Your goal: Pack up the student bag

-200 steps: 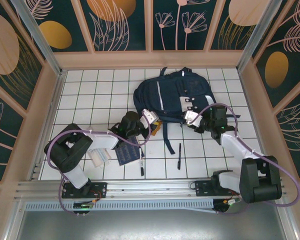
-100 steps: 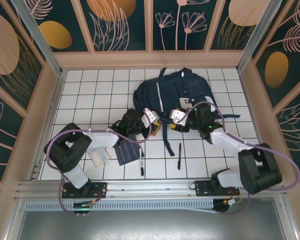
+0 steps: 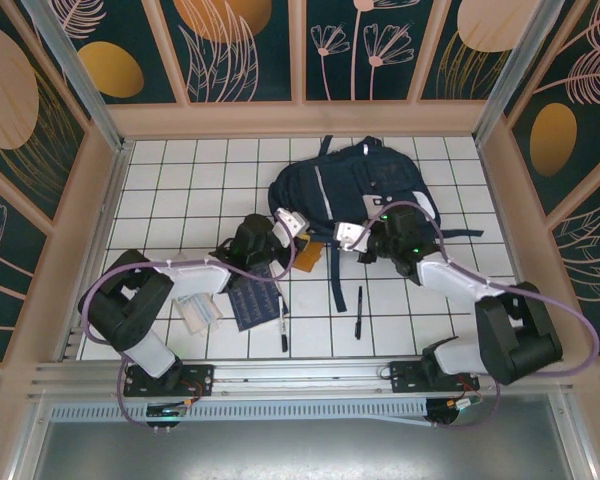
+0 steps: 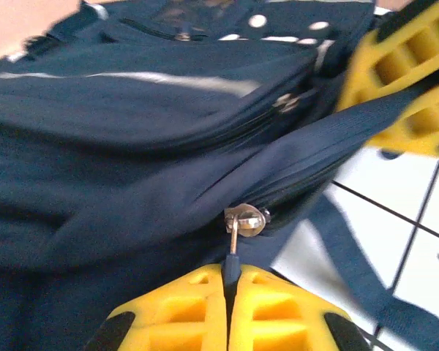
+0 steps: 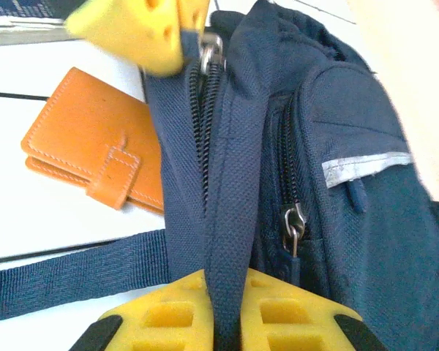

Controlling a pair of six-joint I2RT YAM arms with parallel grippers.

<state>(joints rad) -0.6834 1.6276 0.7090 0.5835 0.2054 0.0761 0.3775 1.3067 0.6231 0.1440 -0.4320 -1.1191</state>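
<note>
Walled table (image 3: 160, 190); student bag (image 3: 352, 180) far-centre

I can read no writing, brand or number anywhere; the student bag (image 3: 350, 185), orange wallet (image 5: 88, 153) and dark booklet (image 3: 252, 305) show nothing legible.

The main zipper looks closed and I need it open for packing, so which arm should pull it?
Left. The left gripper is shut on the zipper pull of the student bag, so it can probably drag the slider along. The right gripper pinches the fabric beside the zipper, which suits bracing.
</note>
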